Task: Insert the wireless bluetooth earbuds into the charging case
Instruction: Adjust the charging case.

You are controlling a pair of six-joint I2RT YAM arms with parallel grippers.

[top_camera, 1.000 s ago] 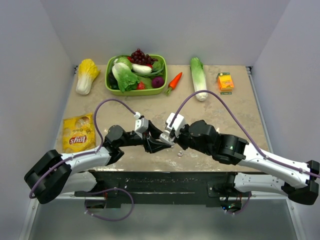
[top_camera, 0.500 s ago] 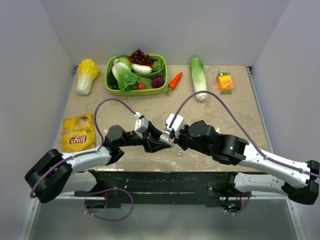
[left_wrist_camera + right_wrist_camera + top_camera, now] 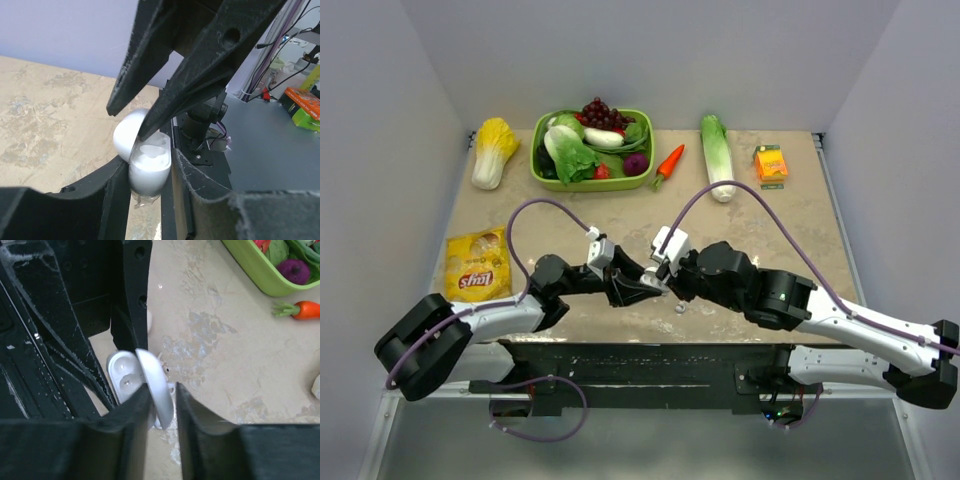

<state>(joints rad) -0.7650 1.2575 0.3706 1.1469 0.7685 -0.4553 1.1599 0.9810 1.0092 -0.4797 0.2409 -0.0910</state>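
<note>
Far left, chip bag (image 3: pixel 475 268) and cabbage (image 3: pixel 492 150), flat on the counter (image 3: pixel 620 215), well apart from the work. Next, at the far edge, green bowl (image 3: pixel 590 184) heaped with greens, grapes (image 3: pixel 598 110) and a white radish (image 3: pixel 603 138). Centre, left claw (image 3: pixel 147 162) clenched on the case (image 3: pixel 149 180), held over the counter with its mouth toward the right arm, probably to steady it for loading. Lid (image 3: pixel 156 382) swung open, standing between the fingers of the right claw (image 3: pixel 162 390); whether pinched or merely straddled, impossible to tell. Inside the case, pale wells (image 3: pixel 122 376), filled or bare unclear. Just right of the claws and nearer, small pale speck (image 3: pixel 680 308) on the counter, probably an earbud yet to be seated. Farther right along the far edge, carrot (image 3: pixel 669 164), long green-white vegetable (image 3: pixel 717 157), orange box (image 3: pixel 771 163).
</note>
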